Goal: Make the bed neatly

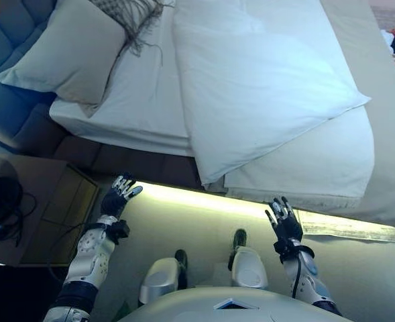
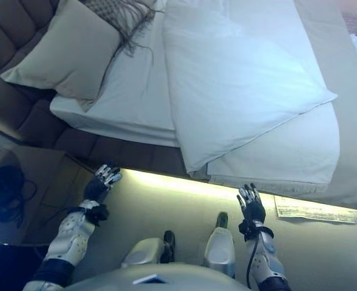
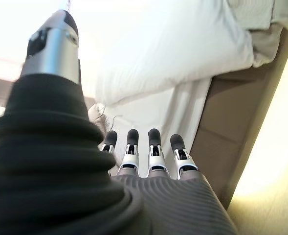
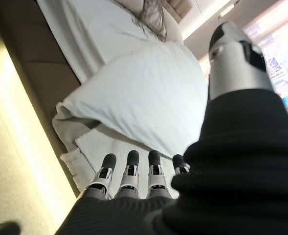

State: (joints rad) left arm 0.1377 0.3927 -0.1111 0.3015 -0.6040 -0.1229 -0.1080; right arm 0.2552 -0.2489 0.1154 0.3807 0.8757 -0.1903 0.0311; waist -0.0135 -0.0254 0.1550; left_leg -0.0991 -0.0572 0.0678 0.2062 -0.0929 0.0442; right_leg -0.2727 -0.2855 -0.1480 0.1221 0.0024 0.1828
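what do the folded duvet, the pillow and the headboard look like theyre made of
Duvet: looks like soft, matte white woven fabric over padding; it folds thickly with rounded edges and light creases.
Pillow: pale plain cloth, puffy, with pinched corners.
Headboard: seemingly padded upholstery, leather-like or fabric, since it shows quilted tufted panels; the finish is hard to tell.

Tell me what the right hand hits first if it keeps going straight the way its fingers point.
Most likely the folded white duvet hanging at the bed's near edge: the right hand, fingers straight, points forward and down at it. Depth is unclear, so it might meet the bed's side just below.
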